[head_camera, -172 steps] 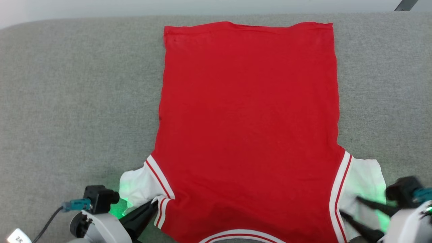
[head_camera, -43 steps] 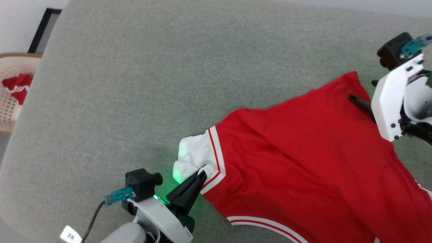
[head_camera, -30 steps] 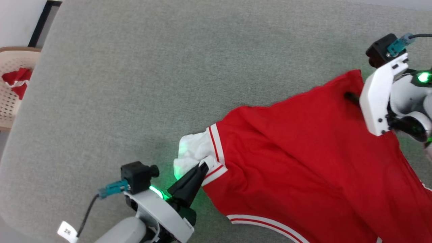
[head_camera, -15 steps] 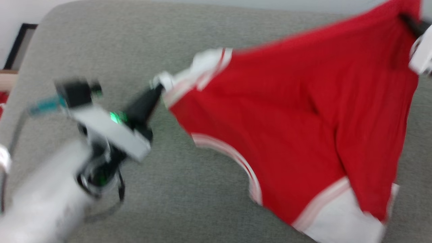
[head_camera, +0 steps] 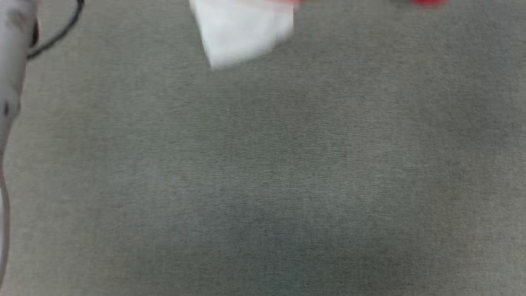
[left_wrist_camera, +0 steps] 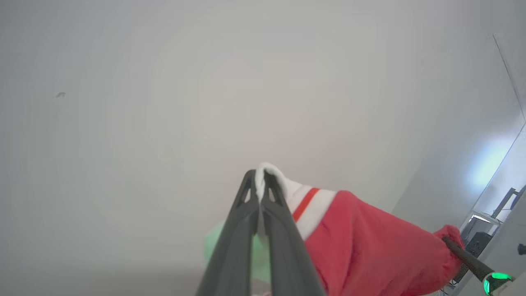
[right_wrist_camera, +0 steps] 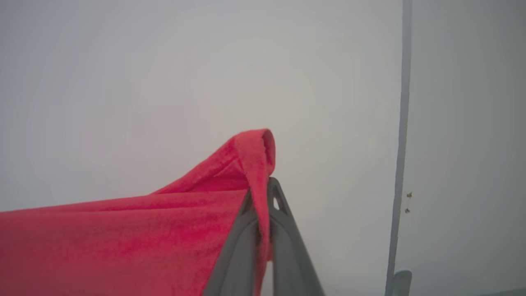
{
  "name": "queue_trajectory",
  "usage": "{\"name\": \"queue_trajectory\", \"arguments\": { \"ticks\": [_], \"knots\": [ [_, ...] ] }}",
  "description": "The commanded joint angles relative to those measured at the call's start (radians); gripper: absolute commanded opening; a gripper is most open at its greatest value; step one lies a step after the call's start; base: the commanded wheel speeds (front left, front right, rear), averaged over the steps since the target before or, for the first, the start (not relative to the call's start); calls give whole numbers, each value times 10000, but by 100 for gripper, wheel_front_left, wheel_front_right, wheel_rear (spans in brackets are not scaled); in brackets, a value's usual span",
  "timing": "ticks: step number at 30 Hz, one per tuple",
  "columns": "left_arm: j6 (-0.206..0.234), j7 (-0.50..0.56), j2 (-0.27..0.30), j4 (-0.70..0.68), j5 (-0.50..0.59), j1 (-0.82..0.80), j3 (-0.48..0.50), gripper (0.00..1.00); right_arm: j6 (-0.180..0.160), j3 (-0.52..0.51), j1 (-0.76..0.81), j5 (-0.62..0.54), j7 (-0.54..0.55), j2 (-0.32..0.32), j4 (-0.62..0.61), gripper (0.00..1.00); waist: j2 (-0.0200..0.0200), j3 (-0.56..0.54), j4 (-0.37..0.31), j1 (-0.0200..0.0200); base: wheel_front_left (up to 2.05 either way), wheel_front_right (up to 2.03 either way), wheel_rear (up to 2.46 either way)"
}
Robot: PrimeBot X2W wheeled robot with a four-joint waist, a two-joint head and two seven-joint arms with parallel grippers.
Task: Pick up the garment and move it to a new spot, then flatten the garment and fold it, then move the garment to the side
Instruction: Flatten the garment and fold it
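Note:
The garment hangs in the air between my two grippers. In the left wrist view my left gripper [left_wrist_camera: 259, 183] is shut on the white sleeve edge by the striped trim, and the red garment [left_wrist_camera: 370, 250] stretches away to the right toward the other arm's dark finger [left_wrist_camera: 462, 255]. In the right wrist view my right gripper [right_wrist_camera: 263, 193] is shut on a red hem corner of the garment [right_wrist_camera: 123, 242], which drapes off to the left. In the blurred head view a white sleeve [head_camera: 244, 31] dangles at the top edge, with a sliver of red beside it.
The grey fabric surface [head_camera: 263, 172] spreads below the hanging garment. My pale left forearm [head_camera: 10, 70] with a black cable runs down the left edge of the head view. Both wrist views look toward a pale wall; a vertical seam [right_wrist_camera: 400, 164] runs at the right.
Both grippers have swung the garment up off the grey surface, and the head view has shifted, so that just its lowest white sleeve still shows at the top.

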Motion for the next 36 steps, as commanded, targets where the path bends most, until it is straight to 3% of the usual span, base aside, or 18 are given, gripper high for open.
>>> {"name": "queue_trajectory", "arguments": {
  "ticks": [1,5,10,16,23,28,36],
  "knots": [
    [85,-176,224,353,-23,-139,189,0,-99,-229,-68,-96,-200,-279,351,0,0,234,-316,0,0,0,0],
    [24,-232,-31,880,-115,-251,45,0,-99,-182,23,-362,-396,149,891,0,0,158,-385,0,0,0,0],
    [6,-8,-55,595,-515,1203,-495,0,-85,-108,1088,-22,-151,569,959,0,0,160,-399,0,0,0,0],
    [2,-279,529,-1188,-1156,3745,-1143,0,-67,503,3195,854,283,667,-532,0,0,235,-488,0,0,0,0],
    [-1,-1176,1479,-3837,-1655,6794,-1481,0,-64,1544,6378,2272,851,-244,-3421,0,0,-219,-506,0,0,0,0],
    [-2,-1351,1951,-5419,-1627,8959,-1157,0,-64,1686,8676,3132,1211,-1186,-5283,0,0,-734,-429,0,0,0,0],
    [-2,-1369,1731,-6915,-80,12249,79,0,-65,934,12000,3788,1584,-2156,-7468,0,0,-1562,-224,0,0,0,0]
  ]
}}
